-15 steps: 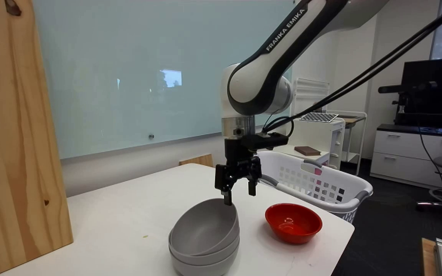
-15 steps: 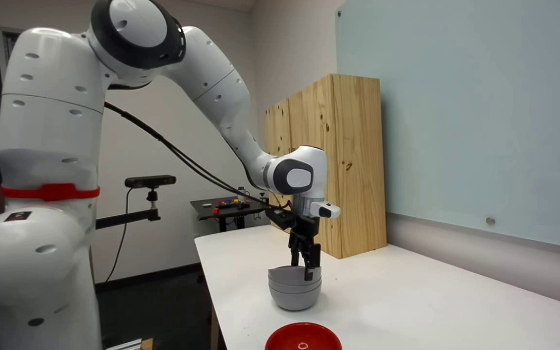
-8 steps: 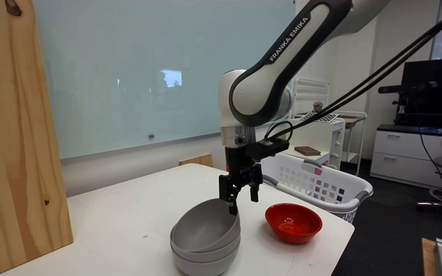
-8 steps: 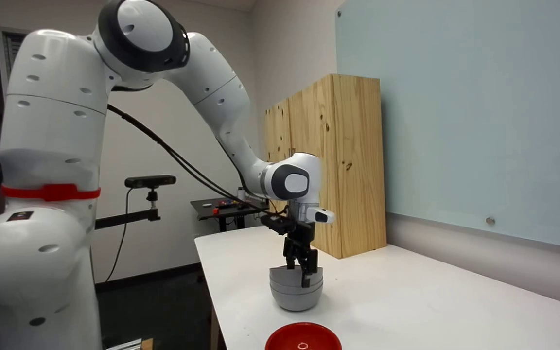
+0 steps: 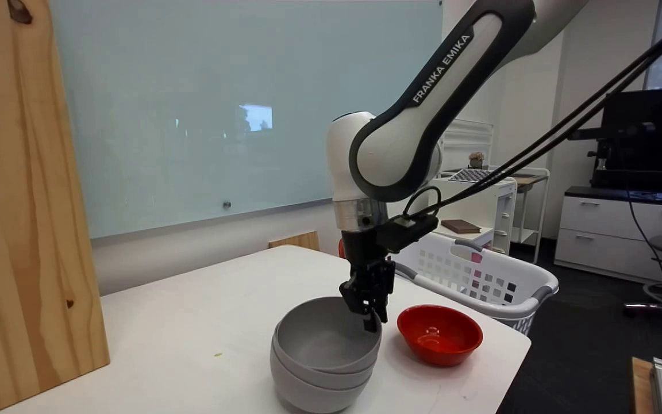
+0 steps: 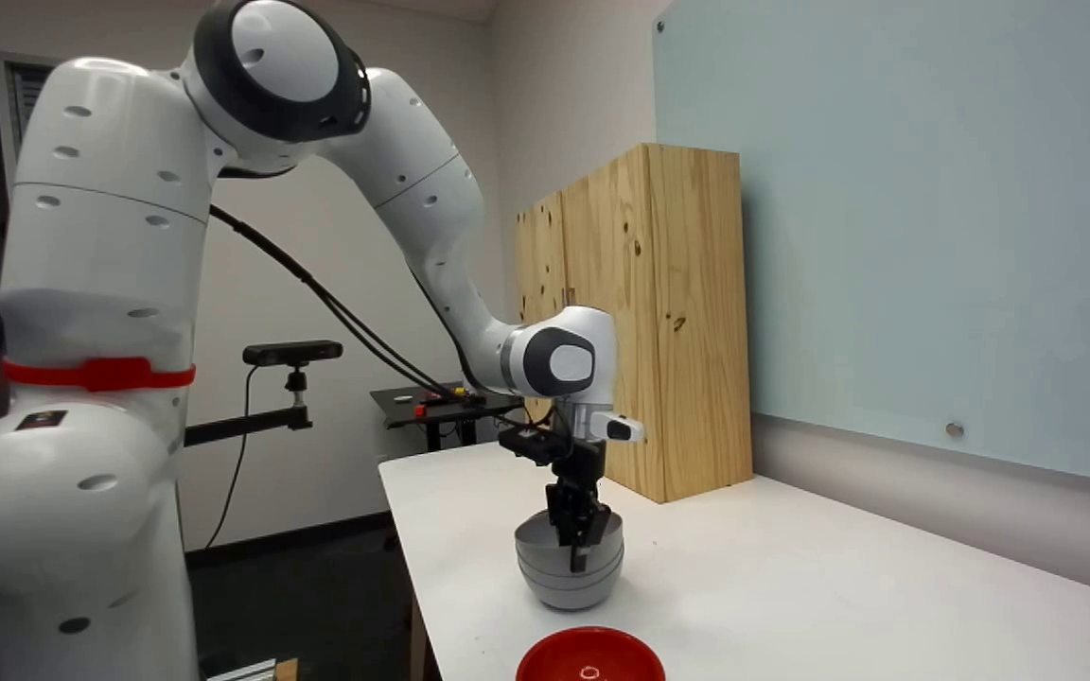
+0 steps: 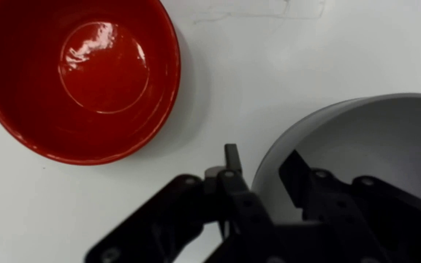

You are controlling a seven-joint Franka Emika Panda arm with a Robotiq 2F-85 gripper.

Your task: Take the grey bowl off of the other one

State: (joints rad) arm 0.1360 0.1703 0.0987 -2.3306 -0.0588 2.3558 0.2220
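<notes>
In an exterior view, the cabinet (image 5: 32, 201) is standing along the left edge, and the board (image 5: 204, 115) is filling the upper left behind the table (image 5: 181, 328). At the lower centre the grey bowl (image 5: 322, 339) is sitting nested on top of the grey stack (image 5: 316, 397). Its mouth is facing up and tipping toward the frame's lower edge; being round, it is leaning its one axis, through the mouth, the same way. The gripper (image 5: 378, 322) is pointing down at its right-hand rim. In the wrist view the fingers (image 7: 295, 179) are closing, the bowl's wall showing between them; whether either is touching, I cannot tell. The red bowl (image 5: 440, 336) is occupying the table just right of the gripper, and the basket (image 5: 446, 270) is standing behind, right of centre.
</notes>
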